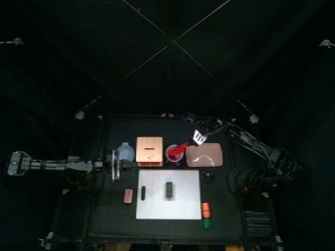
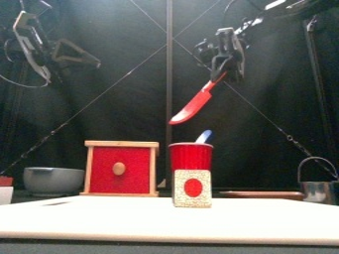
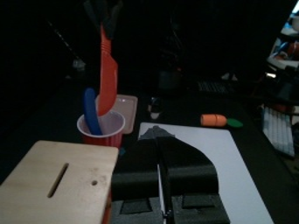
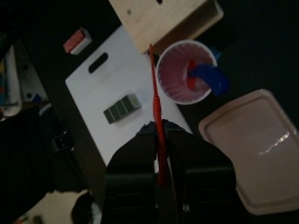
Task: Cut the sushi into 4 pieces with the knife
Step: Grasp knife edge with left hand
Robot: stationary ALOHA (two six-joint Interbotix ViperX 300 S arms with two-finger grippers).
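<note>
Front view — red cup point(image 2: 191, 157) holds a blue knife point(image 2: 203, 136); right tool point(image 2: 220, 67) pinches red knife point(image 2: 196, 102) above.

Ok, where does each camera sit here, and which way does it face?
Top view: high overhead, looking down on the table; left arm and right arm enter from their sides.
Front view: at the table's front edge, looking level at the red cup; right pincer holds the red knife above it.
Left wrist view: on the left arm, facing the white board; left pincer shows.
Right wrist view: on the right arm, looking down along the knife; right pincer shows.
Shared: all four show the red cup.
</note>
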